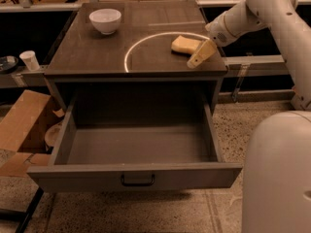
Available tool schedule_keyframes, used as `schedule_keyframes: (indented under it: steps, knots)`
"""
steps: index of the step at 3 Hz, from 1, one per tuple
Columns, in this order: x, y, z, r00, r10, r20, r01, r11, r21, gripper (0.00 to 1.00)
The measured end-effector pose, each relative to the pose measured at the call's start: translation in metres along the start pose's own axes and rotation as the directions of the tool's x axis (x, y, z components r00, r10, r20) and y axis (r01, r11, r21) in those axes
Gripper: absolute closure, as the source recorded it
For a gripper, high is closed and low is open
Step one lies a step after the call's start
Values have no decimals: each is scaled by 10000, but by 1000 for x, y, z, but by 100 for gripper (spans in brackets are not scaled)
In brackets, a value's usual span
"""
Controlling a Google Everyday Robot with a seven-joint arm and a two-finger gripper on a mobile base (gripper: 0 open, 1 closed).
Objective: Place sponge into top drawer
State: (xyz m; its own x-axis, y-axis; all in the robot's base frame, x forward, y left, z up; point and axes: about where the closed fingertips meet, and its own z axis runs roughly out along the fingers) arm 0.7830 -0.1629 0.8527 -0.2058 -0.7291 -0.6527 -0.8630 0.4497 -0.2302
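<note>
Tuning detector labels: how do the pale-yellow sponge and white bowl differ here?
The pale-yellow soft rectangular sponge is flat and blocky; the white round bowl is deep. The sponge lies at the right, beside the hand; the bowl stands back left, far from it. Both rest on the dark cabinet top, outside the open top drawer.

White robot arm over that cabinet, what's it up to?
The robot's arm reaches in from the right, its pincer right beside the yellow sponge, which lies on the cabinet top, not yet picked up. The top drawer below stands pulled open, waiting for the sponge. A white bowl sits at the back left.
</note>
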Motion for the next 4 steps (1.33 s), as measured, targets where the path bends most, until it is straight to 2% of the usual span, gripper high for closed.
schedule_keyframes:
  steps: [1,2,3,4]
  knots:
    - [-4,-9,16,9992,172,350,-172,9999,-6,17]
    - [-5,-18,26,9962,549,678,-558,9984,118,48]
    - [-2,-24,28,9925,855,877,-881,9958,261,71]
    - [-15,-16,22,9906,621,1215,-653,9976,229,94]
